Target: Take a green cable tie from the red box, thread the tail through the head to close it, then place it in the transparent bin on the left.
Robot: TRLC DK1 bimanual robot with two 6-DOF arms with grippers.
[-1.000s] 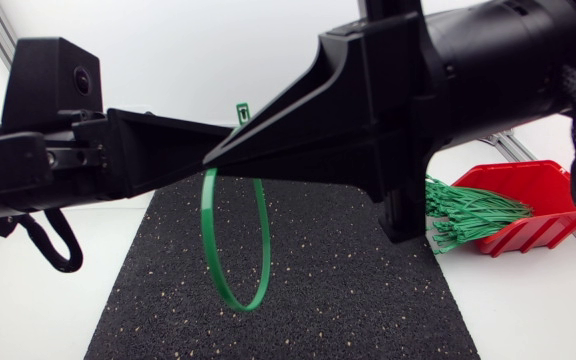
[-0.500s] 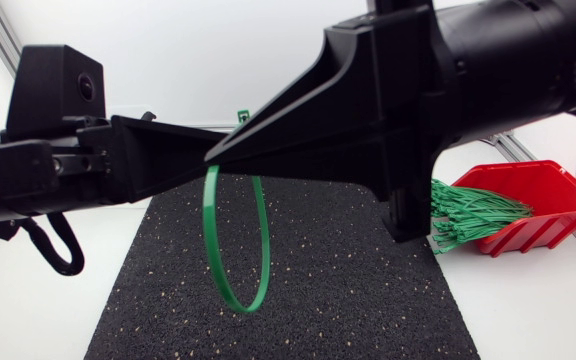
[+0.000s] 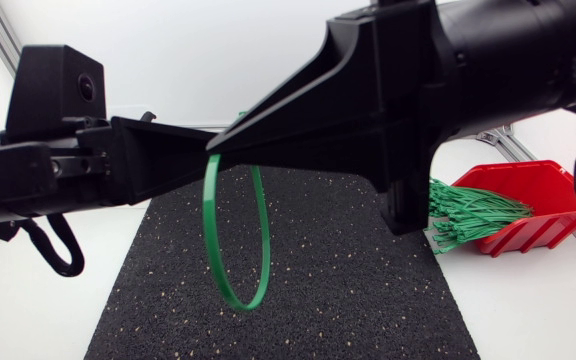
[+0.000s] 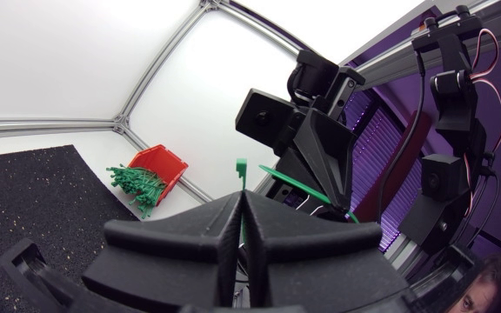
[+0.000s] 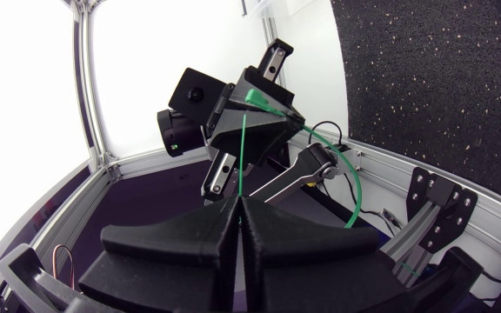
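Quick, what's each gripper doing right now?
Left gripper: closed, holding the green cable tie.
Right gripper: closed, holding the same cable tie.

We see the table [image 3: 528, 310] brightly and evenly lit, its white surface close to glare. Near the head camera our left gripper [image 3: 204, 160] and right gripper [image 3: 216, 149] are dark, soft-edged masses, while the mat's [image 3: 338, 290] speckles are crisp. Both wrist views bow straight lines towards their edges, and their white backgrounds are blown out.
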